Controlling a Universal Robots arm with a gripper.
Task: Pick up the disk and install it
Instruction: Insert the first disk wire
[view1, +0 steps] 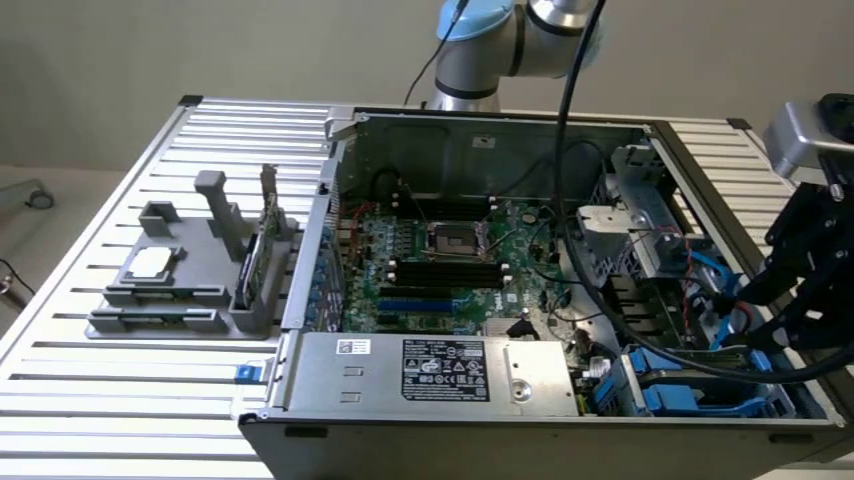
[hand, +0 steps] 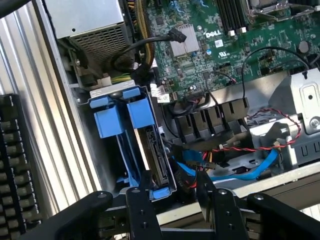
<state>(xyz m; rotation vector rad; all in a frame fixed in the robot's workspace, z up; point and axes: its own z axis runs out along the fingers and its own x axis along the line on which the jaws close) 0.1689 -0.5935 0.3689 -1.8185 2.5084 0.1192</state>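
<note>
The disk (hand: 156, 159) stands on edge in the drive bay of the open computer case, dark side up, held in its blue plastic carrier (hand: 141, 112). My gripper (hand: 174, 192) hovers just over the near end of that carrier. Its two black fingers (hand: 142, 200) stand apart on either side of the carrier's end, and I see no contact with it. In the exterior view the gripper (view1: 781, 320) hangs over the case's corner at the exterior view's right, above the blue bay carriers (view1: 667, 385).
A grey power-supply box (view1: 427, 370) with a sticker sits beside the bay. Red, black and blue cables (hand: 250, 165) run close to the disk. The green motherboard (view1: 441, 250) fills the case's middle. A grey fixture (view1: 187, 270) with parts stands on the slatted table (view1: 120, 400).
</note>
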